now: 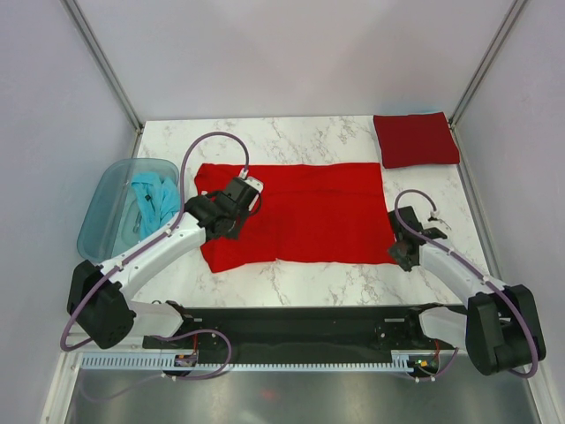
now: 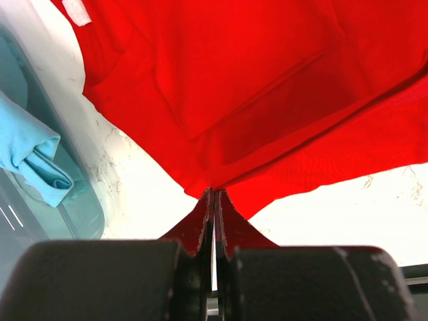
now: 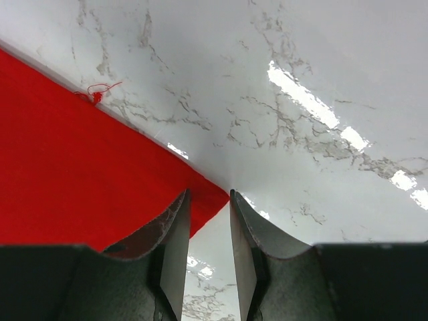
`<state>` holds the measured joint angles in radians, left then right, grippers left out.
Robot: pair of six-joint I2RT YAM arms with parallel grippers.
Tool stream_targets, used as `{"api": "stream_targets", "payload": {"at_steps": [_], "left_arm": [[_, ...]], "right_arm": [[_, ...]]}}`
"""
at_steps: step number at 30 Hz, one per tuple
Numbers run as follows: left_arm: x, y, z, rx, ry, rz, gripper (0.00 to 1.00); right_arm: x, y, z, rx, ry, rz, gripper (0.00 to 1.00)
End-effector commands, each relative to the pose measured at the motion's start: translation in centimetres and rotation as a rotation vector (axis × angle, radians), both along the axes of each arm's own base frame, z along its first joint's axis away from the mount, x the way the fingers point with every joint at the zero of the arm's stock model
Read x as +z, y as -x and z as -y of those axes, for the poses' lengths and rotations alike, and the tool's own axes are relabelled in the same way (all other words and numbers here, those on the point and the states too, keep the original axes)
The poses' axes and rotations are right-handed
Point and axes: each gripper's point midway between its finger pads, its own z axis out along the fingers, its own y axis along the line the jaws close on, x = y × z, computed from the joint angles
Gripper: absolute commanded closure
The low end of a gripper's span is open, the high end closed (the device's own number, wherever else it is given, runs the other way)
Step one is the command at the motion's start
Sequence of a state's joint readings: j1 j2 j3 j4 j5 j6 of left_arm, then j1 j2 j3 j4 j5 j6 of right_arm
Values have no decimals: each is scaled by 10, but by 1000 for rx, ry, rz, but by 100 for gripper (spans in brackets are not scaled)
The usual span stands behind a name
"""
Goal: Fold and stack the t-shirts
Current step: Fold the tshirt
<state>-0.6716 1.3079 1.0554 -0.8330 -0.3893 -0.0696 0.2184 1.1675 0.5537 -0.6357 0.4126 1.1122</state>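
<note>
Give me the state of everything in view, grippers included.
red t-shirt: laid out flat, left edge pinched.
dark red t-shirt: folded, far right corner.
light blue t-shirt: crumpled in the bin.
left gripper: shut on red t-shirt.
right gripper: open at the red t-shirt's near right corner.

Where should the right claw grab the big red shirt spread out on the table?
Grab the red shirt at its near right corner, sliding in low from the right. The shirt lies flat, and that pointed corner sits right at the tips of the open right claw, with bare table beside it. The left claw pinches the other side.
</note>
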Motion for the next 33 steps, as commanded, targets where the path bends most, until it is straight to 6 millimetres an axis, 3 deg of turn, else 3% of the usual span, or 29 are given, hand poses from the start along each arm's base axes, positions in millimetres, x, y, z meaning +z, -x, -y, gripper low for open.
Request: {"api": "stream_targets", "payload": {"at_steps": [1,16,19,20,21,29,33], "left_arm": [[16,-6,-6,-10,-15,50,98],[16,-8,-4,-5,-8,48,98],[20,-9,-5,-4,-13,61,98],[22,-9,-6,-2,-15,66,98],[25,-9,-7,-2,-14,73,98],[59,-13,-12,15,9,161,98],[69,-22,-18,34,-5,191,98]], "right_arm": [[11,-2,6,-42,17,29,62],[-13,6,-1,-49,-23,-2,63],[-13,6,3,-46,0,-10,71],[-11,4,4,-42,5,-4,79],[-10,3,4,-40,8,0,98],[25,-17,3,64,34,90,100],[32,-27,1,111,49,106,100]]}}
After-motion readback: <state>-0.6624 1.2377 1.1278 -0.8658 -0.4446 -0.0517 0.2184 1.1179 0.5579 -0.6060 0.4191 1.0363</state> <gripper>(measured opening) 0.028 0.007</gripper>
